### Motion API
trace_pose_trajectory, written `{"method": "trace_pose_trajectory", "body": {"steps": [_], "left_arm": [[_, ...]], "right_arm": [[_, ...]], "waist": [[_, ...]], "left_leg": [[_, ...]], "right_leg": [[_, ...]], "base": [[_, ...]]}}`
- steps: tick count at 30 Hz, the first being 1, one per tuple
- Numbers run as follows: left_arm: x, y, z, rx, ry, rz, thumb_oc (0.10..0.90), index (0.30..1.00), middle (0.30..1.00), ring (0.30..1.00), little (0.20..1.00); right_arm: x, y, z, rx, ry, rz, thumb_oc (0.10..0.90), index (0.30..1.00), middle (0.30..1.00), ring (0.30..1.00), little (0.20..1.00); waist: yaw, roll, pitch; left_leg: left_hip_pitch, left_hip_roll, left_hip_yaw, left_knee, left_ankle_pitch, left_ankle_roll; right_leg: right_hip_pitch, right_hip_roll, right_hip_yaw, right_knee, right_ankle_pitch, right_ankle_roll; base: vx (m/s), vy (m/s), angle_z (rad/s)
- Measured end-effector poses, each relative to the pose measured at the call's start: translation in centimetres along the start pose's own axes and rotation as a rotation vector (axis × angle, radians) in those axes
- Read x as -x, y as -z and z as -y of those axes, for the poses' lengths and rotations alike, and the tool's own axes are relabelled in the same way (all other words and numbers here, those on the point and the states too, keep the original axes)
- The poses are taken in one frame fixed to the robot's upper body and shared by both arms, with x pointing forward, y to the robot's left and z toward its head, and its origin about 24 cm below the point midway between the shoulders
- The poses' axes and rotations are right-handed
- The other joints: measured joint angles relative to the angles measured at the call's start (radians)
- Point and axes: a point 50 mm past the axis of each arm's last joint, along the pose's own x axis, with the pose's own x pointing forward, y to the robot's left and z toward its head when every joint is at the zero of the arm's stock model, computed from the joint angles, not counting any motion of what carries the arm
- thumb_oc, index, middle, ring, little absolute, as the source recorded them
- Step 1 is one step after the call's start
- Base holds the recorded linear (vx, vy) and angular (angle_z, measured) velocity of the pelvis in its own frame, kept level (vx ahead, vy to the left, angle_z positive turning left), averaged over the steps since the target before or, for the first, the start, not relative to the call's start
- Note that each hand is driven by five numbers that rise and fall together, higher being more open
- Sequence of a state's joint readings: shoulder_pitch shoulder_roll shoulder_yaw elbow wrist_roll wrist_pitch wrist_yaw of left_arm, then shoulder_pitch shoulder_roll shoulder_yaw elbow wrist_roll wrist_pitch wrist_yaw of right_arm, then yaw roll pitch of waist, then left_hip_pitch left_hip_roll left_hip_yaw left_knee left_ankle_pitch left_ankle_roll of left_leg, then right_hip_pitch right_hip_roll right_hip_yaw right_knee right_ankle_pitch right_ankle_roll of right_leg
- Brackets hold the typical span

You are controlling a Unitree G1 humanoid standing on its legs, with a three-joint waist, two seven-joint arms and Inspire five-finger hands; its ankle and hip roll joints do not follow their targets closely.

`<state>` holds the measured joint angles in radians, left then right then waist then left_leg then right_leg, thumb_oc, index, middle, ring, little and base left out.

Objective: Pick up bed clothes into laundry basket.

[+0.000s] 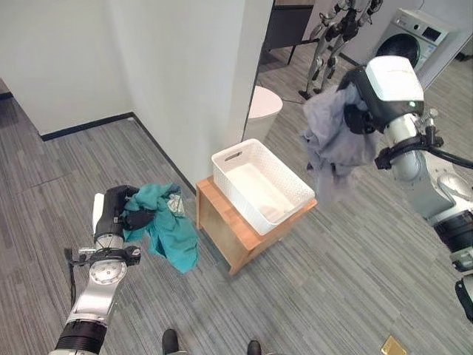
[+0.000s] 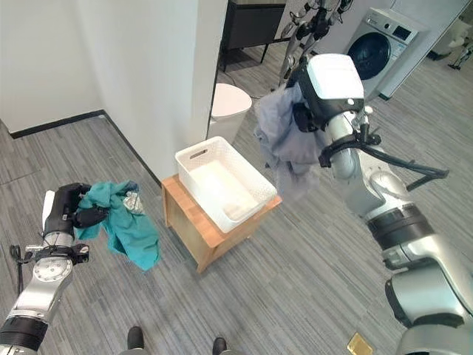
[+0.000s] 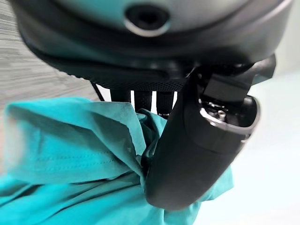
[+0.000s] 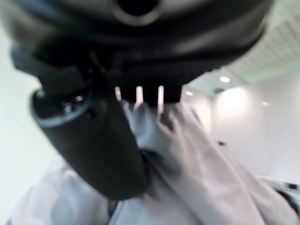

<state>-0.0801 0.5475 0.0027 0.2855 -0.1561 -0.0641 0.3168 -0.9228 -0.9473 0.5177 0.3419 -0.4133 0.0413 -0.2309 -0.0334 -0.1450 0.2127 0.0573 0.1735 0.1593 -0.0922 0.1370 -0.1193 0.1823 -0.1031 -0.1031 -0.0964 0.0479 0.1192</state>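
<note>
Your left hand (image 1: 117, 211) is clutching the teal garment (image 1: 166, 229) left of the white basket (image 1: 260, 183) on its wooden surface (image 1: 230, 237). Your right hand (image 1: 360, 111) is seemingly gripping the grey garment (image 1: 332, 140), hanging just right of the basket.

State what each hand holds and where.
Left hand grips the teal garment by its bunched top; right hand grips the grey garment by its upper edge.

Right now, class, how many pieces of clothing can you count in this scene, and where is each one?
2. The teal garment hangs from the left hand, left of the basket. The grey garment hangs from the right hand, to its right. The basket looks empty.
</note>
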Motion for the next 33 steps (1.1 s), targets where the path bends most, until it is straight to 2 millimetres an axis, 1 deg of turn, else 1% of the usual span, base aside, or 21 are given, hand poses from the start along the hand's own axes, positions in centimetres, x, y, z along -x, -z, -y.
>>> {"method": "trace_pose_trajectory", "body": {"steps": [1,2,3,4,5,6,7,9,12,13,14,15,17,18,19,20,23,25,29,33], "left_arm": [[0.0,0.1,0.0,0.000,0.001,-0.003,0.400,0.300,0.300,0.300,0.300],[0.0,0.0,0.2,0.002,0.006,0.000,0.400,0.300,0.300,0.300,0.300],[-0.1,-0.1,0.4,0.003,0.011,0.002,0.400,0.300,0.300,0.300,0.300],[-0.1,0.0,0.5,0.001,0.015,-0.001,0.400,0.300,0.300,0.300,0.300],[0.0,0.1,0.5,-0.003,0.017,-0.007,0.400,0.300,0.300,0.300,0.300],[0.1,0.3,0.4,-0.005,0.017,-0.013,0.400,0.300,0.300,0.300,0.300],[0.2,0.6,0.3,-0.009,0.014,-0.022,0.400,0.300,0.300,0.300,0.300],[0.6,1.2,-0.2,-0.018,0.007,-0.045,0.400,0.300,0.300,0.300,0.300],[0.5,1.4,-0.8,-0.039,0.003,-0.051,0.400,0.300,0.300,0.300,0.300],[0.4,1.3,-1.0,-0.047,0.007,-0.049,0.400,0.300,0.300,0.300,0.300],[0.4,1.4,-1.2,-0.055,0.010,-0.050,0.400,0.300,0.300,0.300,0.300],[0.4,1.4,-1.3,-0.057,0.010,-0.051,0.400,0.300,0.300,0.300,0.300],[0.6,1.6,-1.1,-0.060,0.021,-0.058,0.400,0.300,0.300,0.300,0.300],[0.7,1.7,-1.0,-0.058,0.022,-0.060,0.400,0.300,0.300,0.300,0.300],[0.8,1.8,-1.0,-0.060,0.025,-0.063,0.400,0.300,0.300,0.300,0.300],[0.8,1.8,-1.0,-0.059,0.027,-0.061,0.400,0.300,0.300,0.300,0.300],[0.8,1.8,-0.9,-0.058,0.034,-0.062,0.400,0.300,0.300,0.300,0.300],[0.8,1.8,-0.8,-0.057,0.043,-0.063,0.400,0.300,0.300,0.300,0.300],[0.9,1.9,-0.8,-0.057,0.048,-0.065,0.400,0.300,0.300,0.300,0.300],[1.0,1.9,-0.8,-0.052,0.048,-0.059,0.400,0.300,0.300,0.300,0.300]], "right_arm": [[0.0,0.0,0.0,0.001,0.000,0.000,0.400,0.300,0.300,0.300,0.300],[0.1,0.2,-0.1,0.011,0.000,-0.004,0.400,0.300,0.300,0.300,0.300],[0.2,0.5,-0.2,0.020,-0.007,-0.010,0.400,0.300,0.300,0.300,0.300],[0.2,0.5,-0.4,0.021,-0.014,-0.014,0.400,0.300,0.300,0.300,0.300],[0.3,0.7,-0.6,0.027,-0.026,-0.019,0.400,0.300,0.300,0.300,0.300],[0.3,0.8,-0.8,0.030,-0.033,-0.024,0.400,0.300,0.300,0.300,0.300],[0.4,0.9,-1.1,0.033,-0.046,-0.029,0.400,0.300,0.300,0.300,0.300],[0.6,0.9,-1.5,0.029,-0.064,-0.028,0.400,0.300,0.300,0.300,0.300],[0.8,1.2,-2.7,0.008,-0.092,-0.058,0.400,0.300,0.300,0.300,0.300],[1.0,1.4,-3.4,-0.003,-0.113,-0.074,0.400,0.300,0.300,0.300,0.300],[1.1,1.3,-4.1,-0.025,-0.124,-0.084,0.400,0.300,0.300,0.300,0.300],[1.2,1.3,-4.6,-0.032,-0.137,-0.095,0.400,0.300,0.300,0.300,0.300],[1.6,1.7,-5.8,-0.041,-0.183,-0.127,0.400,0.300,0.300,0.300,0.300],[1.8,1.9,-6.0,-0.039,-0.195,-0.139,0.400,0.300,0.300,0.300,0.300],[2.1,2.2,-6.5,-0.042,-0.212,-0.158,0.400,0.300,0.300,0.300,0.300],[2.3,2.6,-6.8,-0.049,-0.223,-0.186,0.400,0.300,0.300,0.300,0.300],[2.8,3.7,-7.3,-0.041,-0.248,-0.252,0.400,0.300,0.300,0.300,0.300],[2.7,4.0,-7.0,-0.035,-0.243,-0.262,0.400,0.300,0.300,0.300,0.300],[2.6,4.0,-6.9,-0.036,-0.234,-0.263,0.400,0.300,0.300,0.300,0.300],[2.4,4.3,-6.8,-0.032,-0.232,-0.273,0.400,0.300,0.300,0.300,0.300]], "waist": [[-0.008,-0.002,-0.001],[-0.013,-0.007,-0.004],[-0.030,-0.009,-0.005],[-0.040,-0.009,-0.005],[-0.054,-0.009,-0.005],[-0.060,-0.005,-0.005],[-0.059,-0.003,-0.004],[-0.060,0.000,-0.003],[-0.050,0.006,-0.002],[-0.043,0.014,0.002],[-0.035,0.011,-0.002],[-0.034,0.017,0.000],[-0.033,0.057,0.005],[-0.032,0.068,0.008],[-0.031,0.088,0.004],[-0.038,0.104,0.003],[-0.037,0.140,0.008],[-0.038,0.158,0.013],[-0.037,0.187,0.018],[-0.032,0.209,0.026]], "left_leg": [[-0.005,0.000,-0.003,0.000,0.000,0.001],[-0.037,-0.001,0.020,0.014,0.014,0.008],[-0.055,0.010,0.096,0.026,0.005,0.031],[-0.060,0.022,0.167,0.027,0.001,0.034],[-0.054,0.034,0.269,0.017,0.003,0.040],[-0.049,0.030,0.299,0.003,0.030,0.054],[-0.049,0.020,0.298,0.004,0.057,0.063],[-0.049,0.004,0.287,0.004,0.062,0.072],[-0.063,0.001,0.268,0.004,0.056,0.080],[-0.067,0.000,0.266,0.004,0.057,0.080],[-0.068,0.002,0.270,0.004,0.061,0.076],[-0.069,0.003,0.271,0.004,0.068,0.070],[-0.080,0.006,0.272,0.002,0.072,0.069],[-0.083,0.005,0.273,0.000,0.074,0.069],[-0.095,0.007,0.272,-0.001,0.080,0.072],[-0.113,0.009,0.272,-0.001,0.084,0.071],[-0.144,0.017,0.271,-0.001,0.096,0.069],[-0.159,0.022,0.271,-0.002,0.096,0.061],[-0.186,0.021,0.270,-0.002,0.097,0.059],[-0.203,0.017,0.264,0.003,0.113,0.068]], "right_leg": [[0.000,0.000,-0.010,0.000,0.000,0.000],[-0.002,-0.006,-0.048,0.000,-0.001,-0.005],[-0.003,-0.011,-0.086,0.000,0.000,-0.010],[-0.001,-0.015,-0.102,0.000,-0.001,-0.011],[0.002,-0.026,-0.131,0.000,0.000,-0.011],[0.005,-0.033,-0.139,0.000,0.000,-0.011],[0.010,-0.042,-0.140,0.000,0.000,-0.010],[0.017,-0.049,-0.156,0.001,0.011,-0.011],[0.013,-0.055,-0.170,-0.007,0.012,-0.009],[0.010,-0.056,-0.168,-0.007,0.008,-0.004],[0.009,-0.054,-0.166,-0.007,0.006,0.000],[0.008,-0.053,-0.167,-0.006,0.006,0.000],[-0.004,-0.051,-0.168,0.000,0.006,0.000],[-0.006,-0.052,-0.167,0.000,0.006,0.000],[-0.018,-0.050,-0.167,0.000,0.006,0.000],[-0.037,-0.048,-0.168,0.000,0.007,0.001],[-0.063,-0.039,-0.171,0.000,0.012,0.004],[-0.078,-0.035,-0.171,-0.005,0.013,0.002],[-0.103,-0.036,-0.176,-0.006,0.017,0.000],[-0.116,-0.038,-0.185,0.000,0.017,0.001]], "base": [[-0.01,-0.132,0.43],[0.02,-0.134,0.66],[0.07,-0.078,0.79],[0.07,-0.047,0.82],[0.07,0.001,0.64],[0.06,-0.023,0.47],[0.03,-0.054,0.29],[-0.01,-0.053,0.21],[0.02,-0.052,0.17],[0.05,-0.063,0.04],[0.00,0.000,0.00],[0.01,-0.037,-0.03],[-0.01,-0.023,-0.02],[-0.06,-0.036,-0.04],[-0.06,-0.042,-0.02],[-0.05,-0.024,0.00],[-0.04,-0.048,0.01],[-0.02,-0.046,-0.01],[0.01,-0.031,0.02],[-0.01,-0.038,0.07]]}}
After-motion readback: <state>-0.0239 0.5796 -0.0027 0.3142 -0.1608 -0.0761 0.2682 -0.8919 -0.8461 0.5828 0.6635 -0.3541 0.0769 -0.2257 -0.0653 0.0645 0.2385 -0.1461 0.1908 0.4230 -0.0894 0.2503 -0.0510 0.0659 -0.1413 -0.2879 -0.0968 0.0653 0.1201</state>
